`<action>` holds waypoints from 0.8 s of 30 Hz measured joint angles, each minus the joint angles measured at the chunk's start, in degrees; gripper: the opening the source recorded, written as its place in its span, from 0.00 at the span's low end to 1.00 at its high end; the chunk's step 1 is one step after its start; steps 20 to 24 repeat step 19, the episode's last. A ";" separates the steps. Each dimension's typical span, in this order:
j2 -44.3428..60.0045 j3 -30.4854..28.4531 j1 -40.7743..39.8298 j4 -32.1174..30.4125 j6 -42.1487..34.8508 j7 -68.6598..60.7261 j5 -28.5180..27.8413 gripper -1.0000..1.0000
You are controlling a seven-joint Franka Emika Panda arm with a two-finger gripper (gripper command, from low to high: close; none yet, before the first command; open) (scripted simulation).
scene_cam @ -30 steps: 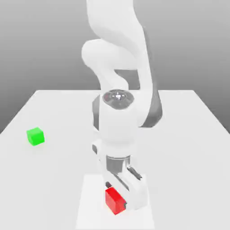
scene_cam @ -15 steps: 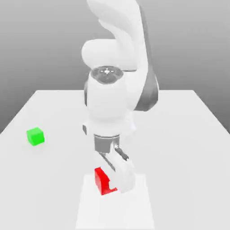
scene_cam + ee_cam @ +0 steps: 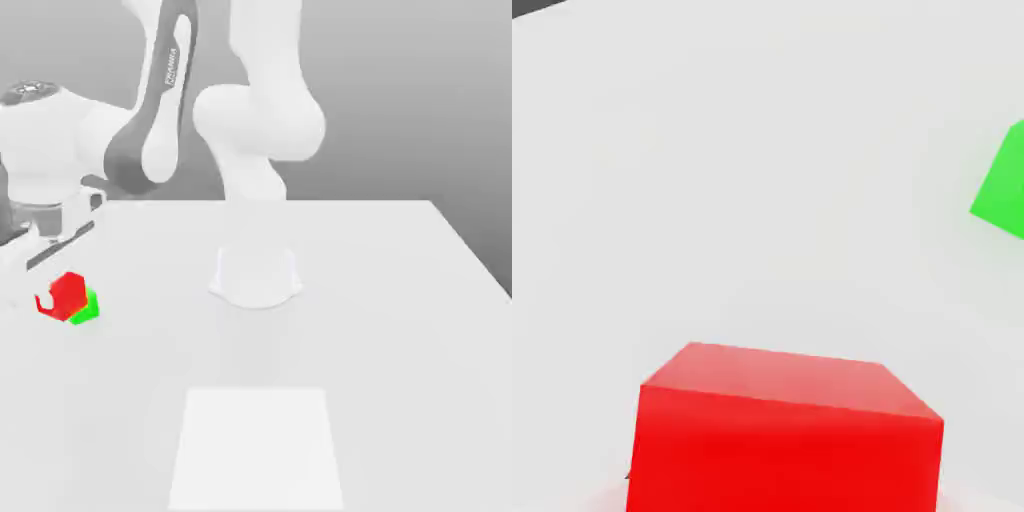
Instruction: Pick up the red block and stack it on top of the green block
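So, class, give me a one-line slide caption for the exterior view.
Robot arm holds the red block beside the green block near the table's left edge, not yet stacked.

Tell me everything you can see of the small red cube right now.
The small bright red cube has plain, glossy, flat faces and sharp edges, with no markings. In the exterior view it is tilted and held in the shut gripper, off the white table, at the exterior view's left. It overlaps the small green cube in that view; contact between them cannot be judged. In the hand view the red cube sits close to the camera, the green one apart from it.
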 joint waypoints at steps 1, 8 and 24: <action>-0.76 -1.35 -1.65 -0.63 -0.14 0.42 -0.04 0.00; -2.51 -9.13 -9.83 -4.04 1.16 1.23 1.99 0.00; 11.55 -10.06 -5.55 -3.84 14.39 -7.95 15.44 1.00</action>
